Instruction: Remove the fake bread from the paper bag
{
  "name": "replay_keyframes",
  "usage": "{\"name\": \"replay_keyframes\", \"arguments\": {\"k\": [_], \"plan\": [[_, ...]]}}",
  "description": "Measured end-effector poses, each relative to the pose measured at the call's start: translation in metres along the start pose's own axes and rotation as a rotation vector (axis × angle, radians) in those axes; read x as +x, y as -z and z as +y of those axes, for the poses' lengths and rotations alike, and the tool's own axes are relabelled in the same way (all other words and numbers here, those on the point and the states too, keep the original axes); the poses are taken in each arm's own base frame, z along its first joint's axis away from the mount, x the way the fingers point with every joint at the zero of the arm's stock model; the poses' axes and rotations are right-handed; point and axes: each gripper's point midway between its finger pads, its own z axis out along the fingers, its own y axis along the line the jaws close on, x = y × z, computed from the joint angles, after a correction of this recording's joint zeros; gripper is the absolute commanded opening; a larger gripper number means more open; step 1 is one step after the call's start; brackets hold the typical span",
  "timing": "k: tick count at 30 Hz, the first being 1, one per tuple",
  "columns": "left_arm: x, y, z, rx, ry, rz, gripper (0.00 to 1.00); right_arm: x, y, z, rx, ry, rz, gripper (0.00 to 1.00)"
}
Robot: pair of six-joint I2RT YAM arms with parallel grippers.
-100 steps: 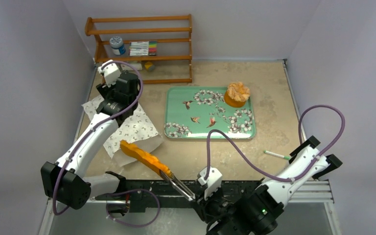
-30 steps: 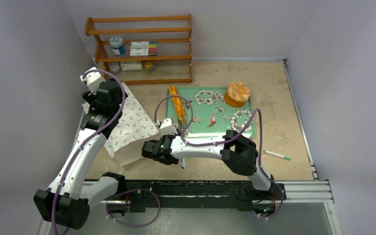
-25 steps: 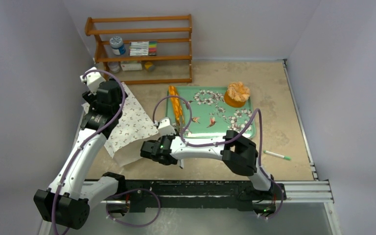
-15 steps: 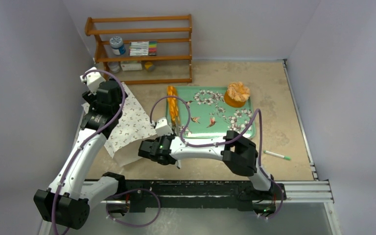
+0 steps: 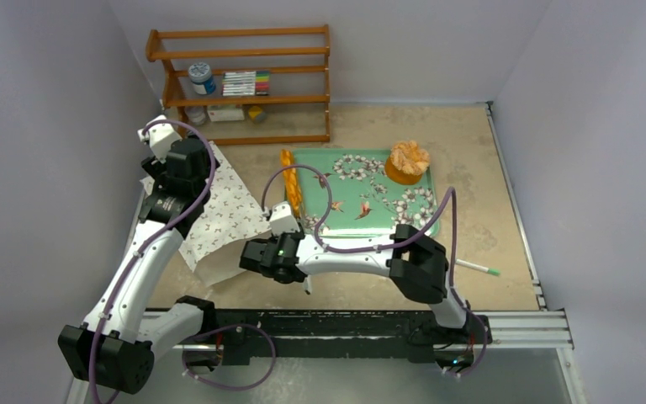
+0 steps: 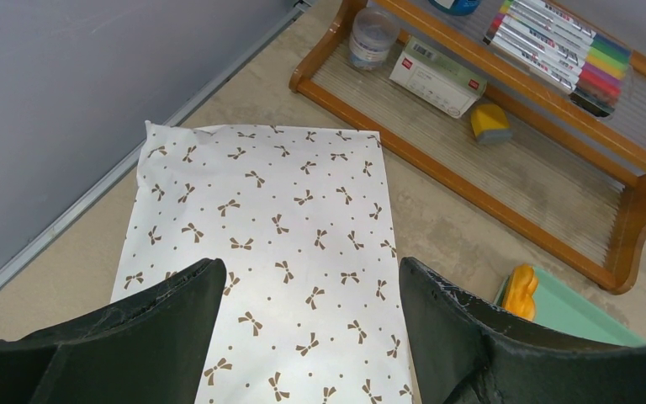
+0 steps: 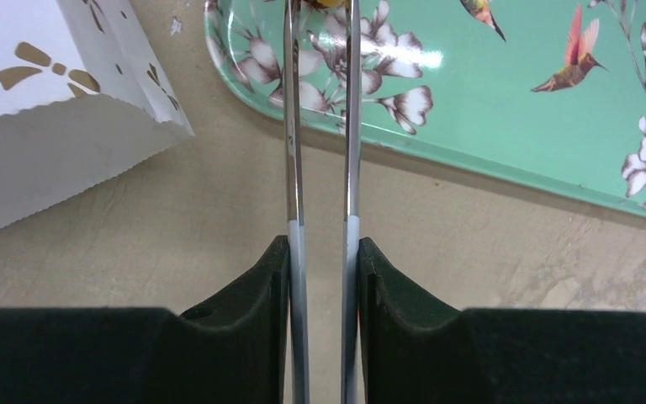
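The paper bag (image 5: 223, 215) lies flat at the left, white with brown bows; it also shows in the left wrist view (image 6: 277, 219) and the right wrist view (image 7: 42, 109). My left gripper (image 5: 189, 172) hovers open over it (image 6: 311, 286), empty. My right gripper (image 5: 279, 250) is shut (image 7: 321, 248) on metal tongs (image 7: 291, 126). The tongs reach to the near end of a thin orange baguette (image 5: 289, 181), whose tip shows between their arms (image 7: 328, 3). The baguette lies along the left rim of the green floral tray (image 5: 362, 236). A pale ruffled pastry (image 5: 409, 160) sits on the tray's far right.
A wooden shelf (image 5: 244, 84) at the back holds a jar, markers and small boxes (image 6: 437, 76). A white pen (image 5: 475, 268) lies right of the tray. The bag's open mouth (image 5: 219, 268) faces the near edge, beside my right wrist.
The right arm carried the baguette from the bag's mouth to the tray, then shifted it leftward to the tray's left rim. The left arm has stayed still in the last second.
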Motion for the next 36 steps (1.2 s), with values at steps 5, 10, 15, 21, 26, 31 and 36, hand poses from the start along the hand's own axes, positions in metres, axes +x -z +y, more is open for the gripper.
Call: {"name": "replay_keyframes", "arguments": {"k": [5,10,15,21,26,31,36], "plan": [[0.000,0.000,0.000,0.000,0.000,0.000,0.76,-0.001,0.010,-0.009,0.011,-0.047,0.009,0.00],[0.002,0.000,-0.001,0.005,-0.002,0.006,0.76,-0.004,0.026,-0.030,0.034,-0.097,0.020,0.00],[0.003,0.000,-0.002,0.012,-0.001,0.011,0.76,-0.004,0.035,-0.043,0.060,-0.107,0.025,0.00],[0.004,0.001,-0.002,0.019,0.002,0.013,0.76,0.007,0.037,-0.038,0.068,-0.085,0.040,0.00],[0.006,0.001,-0.002,0.022,0.001,0.017,0.76,0.016,0.038,-0.042,0.073,-0.089,0.056,0.00],[0.010,0.001,-0.003,0.030,0.003,0.027,0.76,0.034,0.040,-0.052,0.093,-0.086,0.080,0.00],[0.010,0.001,-0.005,0.039,0.015,0.029,0.76,0.036,0.039,-0.046,0.096,-0.084,0.089,0.00]]}}
